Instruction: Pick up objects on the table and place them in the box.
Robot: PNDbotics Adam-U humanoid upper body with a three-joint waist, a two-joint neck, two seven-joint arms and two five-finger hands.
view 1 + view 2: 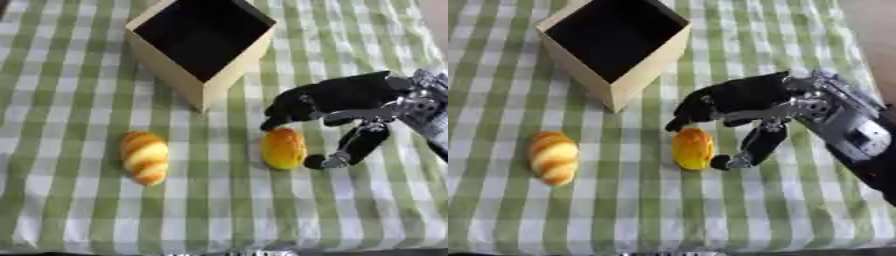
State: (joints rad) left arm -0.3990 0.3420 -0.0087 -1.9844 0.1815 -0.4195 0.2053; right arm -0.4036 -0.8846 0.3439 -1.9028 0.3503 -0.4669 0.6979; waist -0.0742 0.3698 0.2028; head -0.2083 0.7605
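A yellow-orange peach [283, 148] lies on the checked cloth near the middle. My right hand [337, 95] comes in from the right and hovers just over it, open. Its fingers [278, 119] bend down to the peach's top edge, and the thumb [354, 145] reaches down beside the peach's right side, its tip close to or touching it. The peach still rests on the cloth. A striped croissant-like bread [144, 157] lies further left, untouched. The open tan box [203, 82] with a dark inside stands at the back, above and left of the hand. My left hand is out of sight.
A green and white checked tablecloth [219, 210] covers the whole table. The table's front edge runs along the bottom of the view.
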